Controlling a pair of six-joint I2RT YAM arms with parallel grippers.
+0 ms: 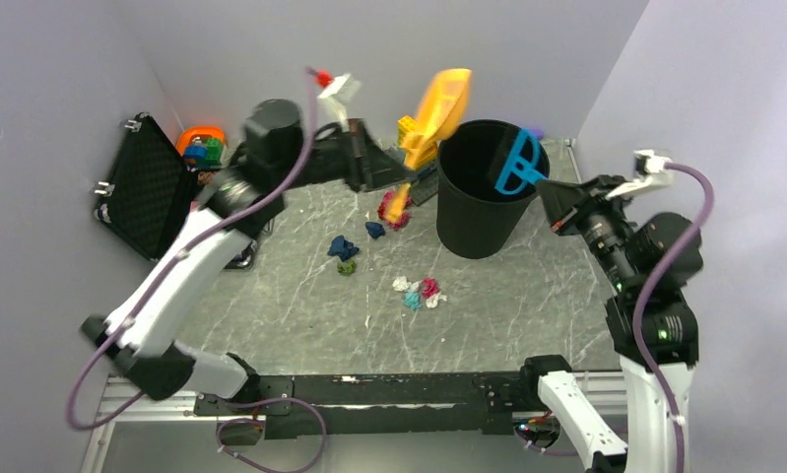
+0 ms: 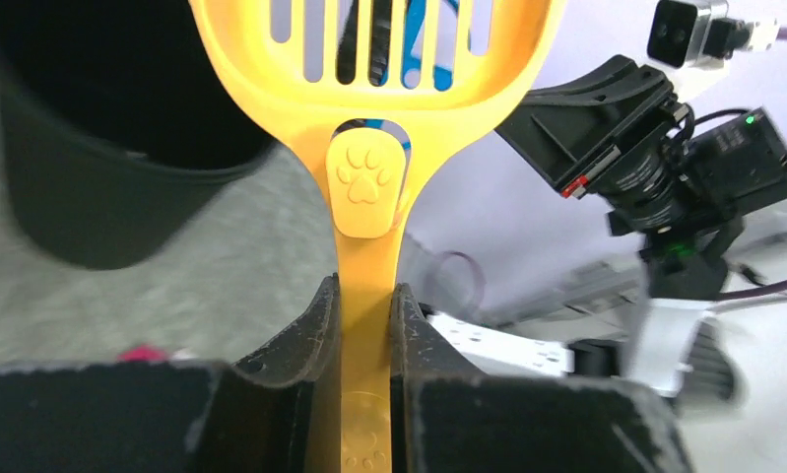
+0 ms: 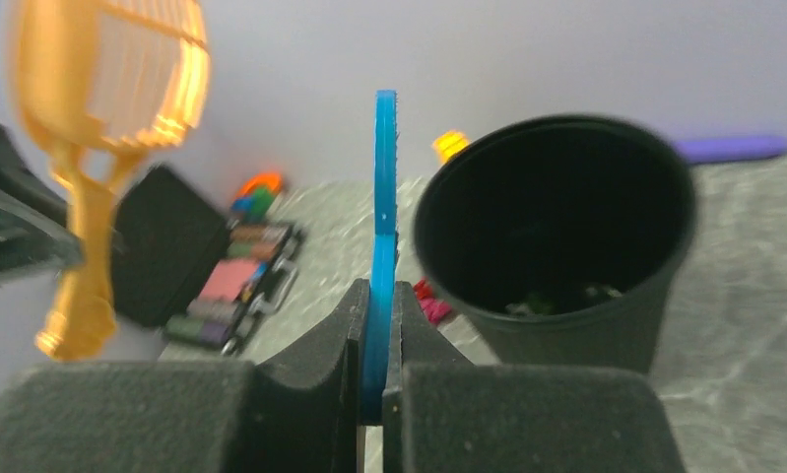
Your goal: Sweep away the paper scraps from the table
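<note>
I see small crumpled coloured paper scraps [image 1: 417, 292] mid grey-green marbled tabletop [image 1: 537, 296] | round black bucket [image 1: 480, 202] at their 1 o'clock | left claw [image 2: 366, 301] pinching yellow slotted plastic scoop [image 2: 369, 89], 12 o'clock | right claw [image 3: 377, 325] pinching flat blue plastic tool [image 3: 384, 177], 2 o'clock

Plain lilac walls [image 1: 389, 39] — soft, even light
</note>
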